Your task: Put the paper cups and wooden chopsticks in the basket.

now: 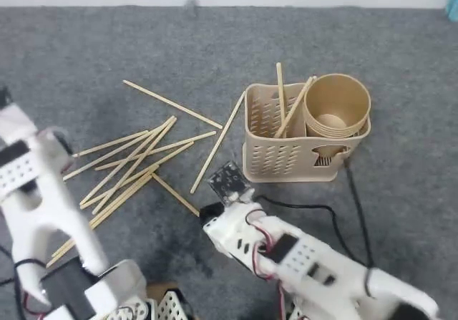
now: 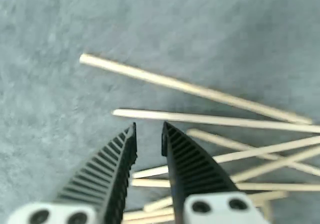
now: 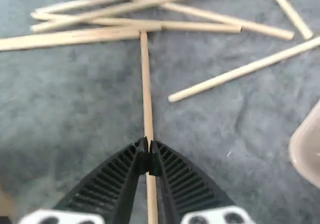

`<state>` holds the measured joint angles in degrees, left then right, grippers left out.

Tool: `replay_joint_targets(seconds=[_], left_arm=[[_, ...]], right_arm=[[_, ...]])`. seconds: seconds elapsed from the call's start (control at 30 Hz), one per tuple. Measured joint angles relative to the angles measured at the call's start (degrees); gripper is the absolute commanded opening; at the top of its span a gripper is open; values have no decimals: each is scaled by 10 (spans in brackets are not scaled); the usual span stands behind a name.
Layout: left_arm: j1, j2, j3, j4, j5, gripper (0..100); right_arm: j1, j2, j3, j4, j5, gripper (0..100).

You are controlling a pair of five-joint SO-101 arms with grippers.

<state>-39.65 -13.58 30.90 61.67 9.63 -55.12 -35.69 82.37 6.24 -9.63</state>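
Black left gripper point(image 2: 148, 129): yours hung released, jaws slightly apart with nothing between them, just above the loose chopsticks.
Loose chopsticks point(image 1: 129, 166): pale, thin wooden sticks lay scattered and crossing on the grey carpet point(image 1: 107, 48), left of the basket.
Single chopstick point(image 3: 145, 83): one straight pale stick, its far end reaching the edge of the heap.
Right gripper point(image 3: 149, 143): you had it clenched on nothing, above the single chopstick, near the stick's near end.
Basket point(image 1: 279, 159): beige slotted plastic, upright, right of the heap.
Basket chopsticks point(image 1: 281, 91): two leaned in its left compartment.
Paper cups point(image 1: 336, 105): tan, nested, mouth up in the right compartment.
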Motion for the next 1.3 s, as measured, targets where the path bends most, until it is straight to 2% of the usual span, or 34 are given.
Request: replay_joint_targets(seconds=[0.1,0.2,0.4,0.6,0.73,1.03,1.3], left_arm=[[47,13,-78,61,34,83],[97,69,-156,100,65,83],[149,257,-338,153,127,83],[193,448,-574,206,189,84],[218,569,-743,246,216,84],[243,825,-1097,316,224,84],[243,945,-1238,319,238,84]], right_arm=[[0,87,-34,-10,0,8],[6,111,-47,-12,0,8],[18,111,-49,-12,0,8],[31,111,-49,-12,0,8],[33,111,-49,-12,0,8],[33,111,-49,-12,15,8],[33,111,-62,6,19,8]])
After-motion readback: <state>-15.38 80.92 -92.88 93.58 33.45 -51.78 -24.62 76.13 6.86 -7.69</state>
